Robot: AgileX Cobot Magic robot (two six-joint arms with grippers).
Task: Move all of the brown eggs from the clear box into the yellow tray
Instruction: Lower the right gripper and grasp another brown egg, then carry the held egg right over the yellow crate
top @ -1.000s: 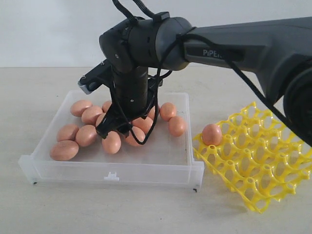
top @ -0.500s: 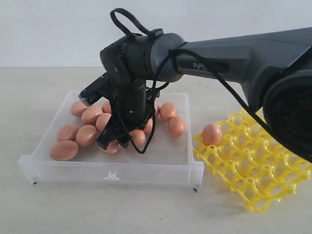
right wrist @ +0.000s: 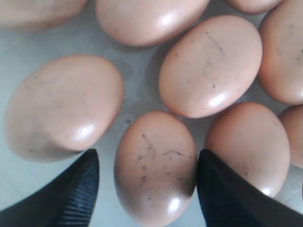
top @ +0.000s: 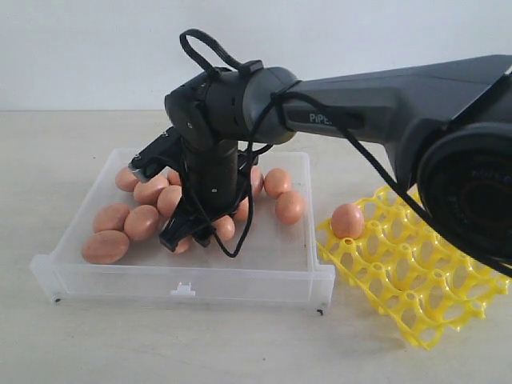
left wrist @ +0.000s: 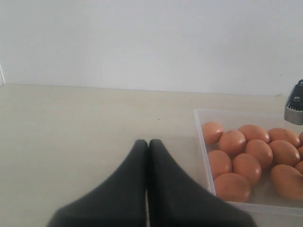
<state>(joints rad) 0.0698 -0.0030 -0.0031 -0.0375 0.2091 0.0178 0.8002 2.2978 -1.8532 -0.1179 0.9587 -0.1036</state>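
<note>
Several brown eggs point(top: 106, 246) lie clustered in the clear box point(top: 184, 284). One brown egg point(top: 347, 220) sits in a corner cup of the yellow tray point(top: 432, 288), right of the box. My right gripper point(top: 188, 236) reaches down into the middle of the cluster. In the right wrist view it point(right wrist: 147, 153) is open and straddles one speckled egg point(right wrist: 154, 165); one finger is at the shell, the other stands off with a gap. My left gripper point(left wrist: 147, 142) is shut and empty over bare table beside the box wall point(left wrist: 201, 142).
The right arm point(top: 384, 88) spans from the right edge over the tray to the box. Neighbouring eggs point(right wrist: 210, 64) crowd close around the straddled one. The box's low walls ring the eggs. A pale wall rises behind the beige table point(top: 240, 344).
The right gripper has sunk lower into the box among the eggs, with its jaws equally wide. The eggs and the tray have stayed put.
</note>
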